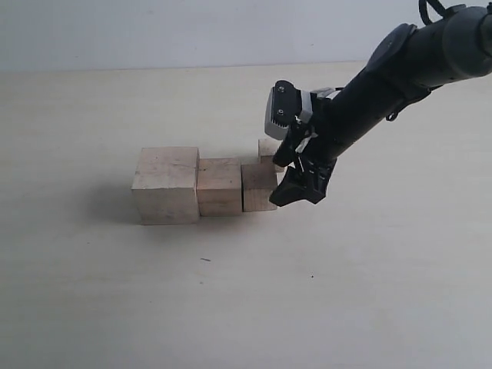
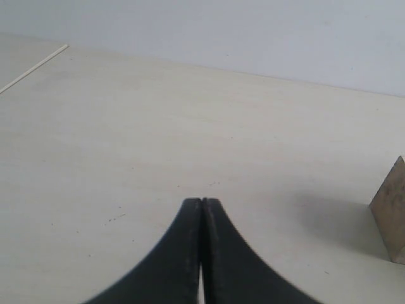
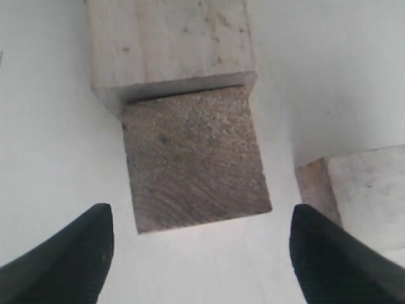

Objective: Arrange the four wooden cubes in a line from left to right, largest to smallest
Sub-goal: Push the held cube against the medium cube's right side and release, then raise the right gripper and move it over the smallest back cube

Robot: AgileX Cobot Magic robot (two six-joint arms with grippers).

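Note:
Three of the four wooden cubes stand touching in a row: the largest cube point(image 1: 165, 184) at left, a mid-large cube point(image 1: 219, 186), then a smaller cube point(image 1: 259, 186). The smallest cube point(image 1: 268, 150) sits behind the row's right end, partly hidden by my right gripper point(image 1: 290, 177). That gripper is open at the row's right end. In the right wrist view its fingertips point(image 3: 201, 218) flank bare table just short of the smaller cube point(image 3: 196, 158), with the smallest cube point(image 3: 364, 196) beside one finger. My left gripper point(image 2: 201, 201) is shut and empty, well above the table.
The pale table point(image 1: 231, 307) spreads wide on all sides of the row. In the left wrist view one corner of a wooden cube point(image 2: 392, 212) pokes in at the frame's edge. A light wall point(image 1: 192, 31) runs behind the table.

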